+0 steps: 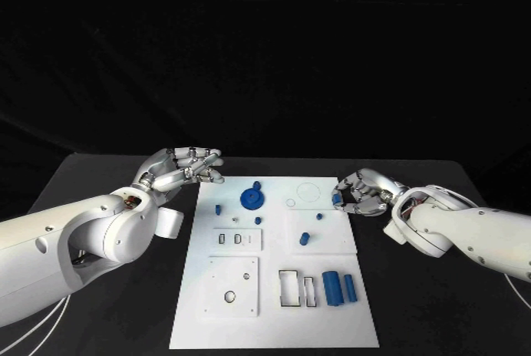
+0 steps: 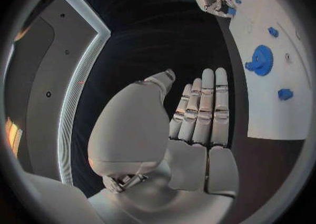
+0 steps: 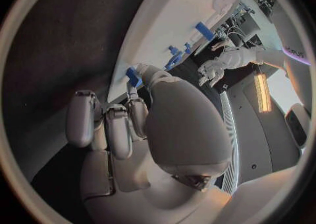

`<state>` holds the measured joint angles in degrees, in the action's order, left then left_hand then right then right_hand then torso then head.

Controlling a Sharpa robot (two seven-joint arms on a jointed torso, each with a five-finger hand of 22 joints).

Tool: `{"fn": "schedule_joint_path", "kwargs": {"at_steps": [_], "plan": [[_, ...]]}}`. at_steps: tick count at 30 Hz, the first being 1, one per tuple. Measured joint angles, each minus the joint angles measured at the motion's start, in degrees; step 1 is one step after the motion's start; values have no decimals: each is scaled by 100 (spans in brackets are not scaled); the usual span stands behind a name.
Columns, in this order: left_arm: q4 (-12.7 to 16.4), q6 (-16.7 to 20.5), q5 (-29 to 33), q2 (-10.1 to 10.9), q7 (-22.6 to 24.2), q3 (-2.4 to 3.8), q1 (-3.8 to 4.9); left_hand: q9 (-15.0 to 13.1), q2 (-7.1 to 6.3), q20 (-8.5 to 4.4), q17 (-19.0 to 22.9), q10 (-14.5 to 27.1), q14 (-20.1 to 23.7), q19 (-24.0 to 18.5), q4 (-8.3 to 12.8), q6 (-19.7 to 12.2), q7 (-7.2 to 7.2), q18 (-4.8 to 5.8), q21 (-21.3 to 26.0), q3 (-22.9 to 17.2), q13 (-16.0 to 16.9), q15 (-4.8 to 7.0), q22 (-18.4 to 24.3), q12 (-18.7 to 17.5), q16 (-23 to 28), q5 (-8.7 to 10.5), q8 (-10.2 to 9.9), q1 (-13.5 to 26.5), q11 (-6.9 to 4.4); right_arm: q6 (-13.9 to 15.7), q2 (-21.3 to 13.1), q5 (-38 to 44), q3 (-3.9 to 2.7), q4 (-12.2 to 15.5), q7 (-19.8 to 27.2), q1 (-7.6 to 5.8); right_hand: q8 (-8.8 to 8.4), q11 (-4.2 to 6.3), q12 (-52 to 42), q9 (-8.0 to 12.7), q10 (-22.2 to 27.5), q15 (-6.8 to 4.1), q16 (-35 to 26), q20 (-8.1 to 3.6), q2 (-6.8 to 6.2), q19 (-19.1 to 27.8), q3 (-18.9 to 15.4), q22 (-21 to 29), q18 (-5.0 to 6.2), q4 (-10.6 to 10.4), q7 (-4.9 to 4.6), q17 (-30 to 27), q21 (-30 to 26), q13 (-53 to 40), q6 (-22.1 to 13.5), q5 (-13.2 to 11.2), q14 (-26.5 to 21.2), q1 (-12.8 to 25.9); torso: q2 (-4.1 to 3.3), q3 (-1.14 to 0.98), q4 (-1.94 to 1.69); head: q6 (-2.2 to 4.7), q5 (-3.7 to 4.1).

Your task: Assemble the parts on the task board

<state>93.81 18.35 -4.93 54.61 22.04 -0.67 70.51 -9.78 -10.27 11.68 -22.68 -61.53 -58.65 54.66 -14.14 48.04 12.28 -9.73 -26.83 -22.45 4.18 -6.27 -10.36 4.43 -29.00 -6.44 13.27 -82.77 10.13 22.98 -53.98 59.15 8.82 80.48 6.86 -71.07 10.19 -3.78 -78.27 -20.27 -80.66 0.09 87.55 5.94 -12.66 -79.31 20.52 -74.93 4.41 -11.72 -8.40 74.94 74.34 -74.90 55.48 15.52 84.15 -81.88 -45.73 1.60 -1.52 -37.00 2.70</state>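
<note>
The white task board [image 1: 265,325] lies in the middle of the black table. On it a blue gear [image 1: 252,196] [image 2: 261,59] sits near the far end, with small blue pegs [image 1: 303,238] around it and two blue cylinders [image 1: 338,287] toward the near right. My right hand [image 1: 360,193] [image 3: 158,129] hovers at the board's far right edge and pinches a small blue part [image 1: 338,197] [image 3: 134,76] between thumb and finger. My left hand [image 1: 186,168] [image 2: 197,113] is off the board's far left corner, fingers straight and side by side, holding nothing.
Raised white sub-plates with slots and holes [image 1: 237,238] [image 1: 230,288] take up the board's left half, and a rectangular frame cut-out [image 1: 297,288] lies beside the cylinders. Bare black table [image 1: 110,325] surrounds the board on both sides.
</note>
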Motion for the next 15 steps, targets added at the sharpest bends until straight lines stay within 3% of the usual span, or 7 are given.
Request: {"fn": "schedule_joint_path", "kwargs": {"at_steps": [9, 12, 15], "plan": [[-1, -2, 0, 3, -4, 0, 0, 1, 0, 0, 1, 0, 0, 0, 0, 0, 0, 0, 0, 0, 0, 0, 0, 0, 0, 0, 0, 0, 0, 20, 5, 0, 0, -2, 1, 1, 44, 21, -38, -18, -21, -21, 23, -22, 38, -21, 57, 1, 0, -9, 32, -1, 14, -5, 72, 0, -21, 38, 0, -3, 1, -8, 6], [-1, -3, 0, 3, -6, 0, 0, 1, 0, 0, 1, 0, 0, 0, 0, 0, 0, 0, 0, 0, 0, 0, 0, 0, 0, 0, 0, 0, 0, 35, 7, 0, 0, -5, 1, 1, 111, 52, -38, -42, -52, -55, 23, -52, 88, -52, 150, 1, 0, 11, 51, -1, 53, -5, 133, 170, -14, 88, 1, -2, 0, -11, 9], [-2, -4, 0, 3, -9, 0, 0, 1, 0, 0, 1, 0, 0, 0, 0, 0, 0, 0, 0, 0, 0, 0, 0, 0, 0, 0, 0, 0, 0, 57, 11, 0, 0, -6, 4, 2, 137, 75, -47, -50, -76, -62, 23, -73, 91, -72, 220, 1, 0, 35, 79, -1, 58, -5, 161, 178, -22, 89, 0, 0, -2, -15, 13]]}}
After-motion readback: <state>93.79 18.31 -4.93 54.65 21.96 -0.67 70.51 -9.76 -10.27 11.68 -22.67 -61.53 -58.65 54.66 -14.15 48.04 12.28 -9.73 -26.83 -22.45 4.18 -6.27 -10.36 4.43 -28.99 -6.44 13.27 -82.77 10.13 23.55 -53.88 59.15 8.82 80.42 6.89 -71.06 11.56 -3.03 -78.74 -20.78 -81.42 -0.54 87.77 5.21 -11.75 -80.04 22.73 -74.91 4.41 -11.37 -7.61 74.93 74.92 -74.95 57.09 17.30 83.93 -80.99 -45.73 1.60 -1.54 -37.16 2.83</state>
